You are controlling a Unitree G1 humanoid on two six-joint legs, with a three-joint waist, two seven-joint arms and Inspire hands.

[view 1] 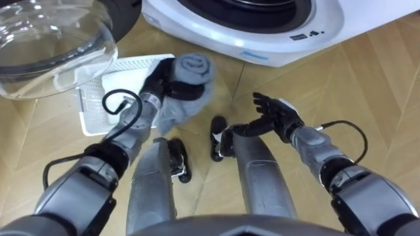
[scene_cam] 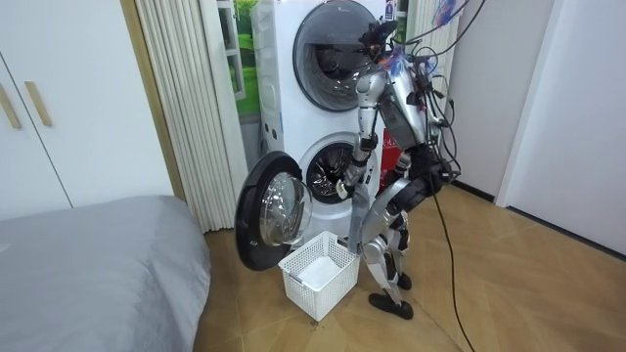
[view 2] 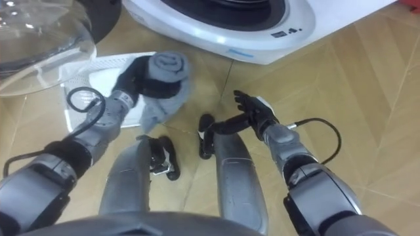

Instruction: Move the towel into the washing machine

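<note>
The left hand (view 1: 156,84) is closed around a grey towel (view 1: 190,75), at 11 o'clock, over the white basket (view 1: 128,64). The towel's rolled end points to 1 o'clock and its loose end to 7. The right hand (view 1: 275,115), at 3 o'clock, is open and holds nothing. The room view shows the washing machine (scene_cam: 328,181) with its door (scene_cam: 269,210) swung open.

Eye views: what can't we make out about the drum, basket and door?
- Drum inside: the washing machine is cut off by the top edge in the eye views, and it is too small in the room view.
- Basket's right part: covered by the towel and left hand in the eye views.
- Door: cut off by the top and left edges.
</note>
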